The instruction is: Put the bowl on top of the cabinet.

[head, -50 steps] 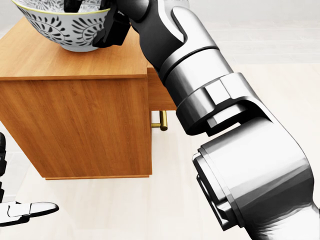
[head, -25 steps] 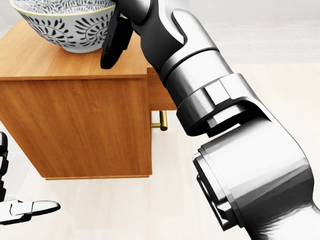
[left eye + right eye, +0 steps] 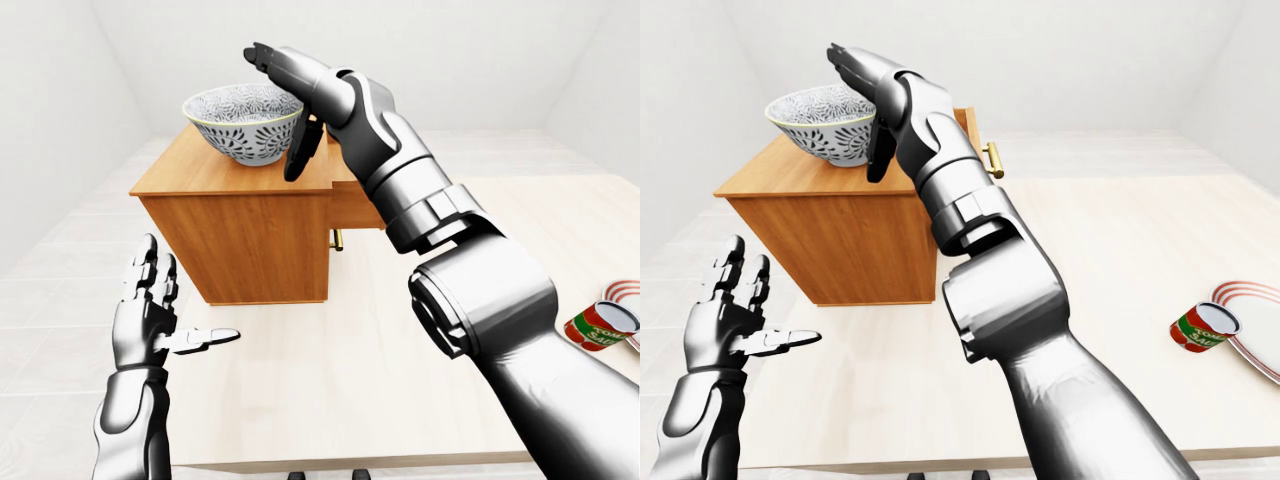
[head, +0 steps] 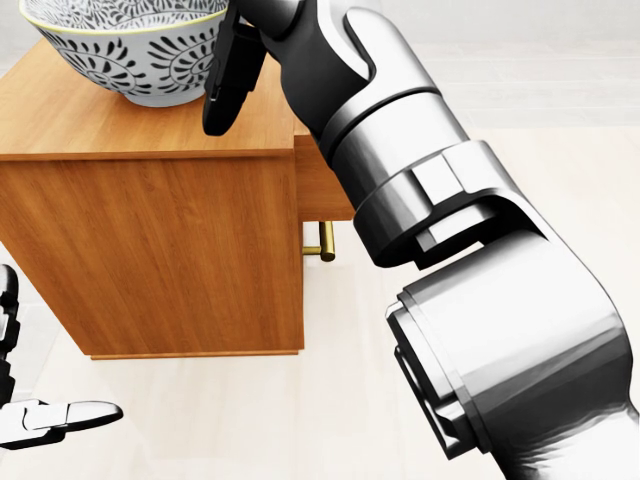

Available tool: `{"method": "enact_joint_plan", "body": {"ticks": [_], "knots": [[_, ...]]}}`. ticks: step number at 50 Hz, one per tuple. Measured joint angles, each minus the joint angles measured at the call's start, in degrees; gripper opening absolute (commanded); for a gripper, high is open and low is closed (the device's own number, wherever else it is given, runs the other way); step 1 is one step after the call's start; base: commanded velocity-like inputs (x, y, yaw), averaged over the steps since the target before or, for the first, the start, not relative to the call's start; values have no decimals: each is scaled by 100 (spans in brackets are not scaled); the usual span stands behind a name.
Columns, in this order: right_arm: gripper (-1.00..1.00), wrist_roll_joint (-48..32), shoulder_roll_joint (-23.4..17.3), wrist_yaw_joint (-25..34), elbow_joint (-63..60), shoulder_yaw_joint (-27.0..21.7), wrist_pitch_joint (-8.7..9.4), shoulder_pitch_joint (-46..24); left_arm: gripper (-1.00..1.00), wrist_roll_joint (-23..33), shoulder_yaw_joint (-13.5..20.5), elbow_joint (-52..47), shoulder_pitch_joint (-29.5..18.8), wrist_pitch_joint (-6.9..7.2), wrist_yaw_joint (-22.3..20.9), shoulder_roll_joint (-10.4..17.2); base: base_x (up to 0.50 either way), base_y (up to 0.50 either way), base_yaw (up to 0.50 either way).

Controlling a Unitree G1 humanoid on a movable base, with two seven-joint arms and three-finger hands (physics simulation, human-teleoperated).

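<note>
Left-eye view: the round bowl [image 3: 245, 122], white with a dark leaf pattern and a yellow rim, stands upright on top of the wooden cabinet [image 3: 240, 235]; the right hand [image 3: 300, 85] is spread wide over its rim, gripping nothing; the left hand [image 3: 148, 312] hangs splayed and empty above the pale desk [image 3: 350, 380].

Head view: a dark finger [image 4: 230, 80] hangs just beside the bowl's wall; a brass handle [image 4: 322, 245] shows.

Right-eye view: a red-and-green can [image 3: 1200, 328] sits beside a striped plate [image 3: 1265, 335]; its label is unreadable.

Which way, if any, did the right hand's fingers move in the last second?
Yes. In the head view the fingers opened off the rim of the bowl, swinging right and down toward the cabinet top.
</note>
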Motion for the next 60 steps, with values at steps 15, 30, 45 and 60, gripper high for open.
{"method": "enact_joint_plan", "body": {"ticks": [15, 30, 45, 60], "knots": [[100, 65, -10, 44, -86, -30, 0, -105, 100, -8, -4, -9, 8, 0, 3, 2, 0, 0, 0], [100, 112, -27, 56, -150, -28, 0, -194, 100, -18, 3, -13, 10, 0, -3, 6, 0, 0, 0], [100, 120, -73, 62, -171, -21, 0, -260, 100, -58, 42, -71, -9, 0, 0, 25, 0, 0, 0], [100, 99, -213, 60, -187, -37, 0, -318, 100, -88, 69, -135, -22, 0, 10, 33, 0, 0, 0]]}}
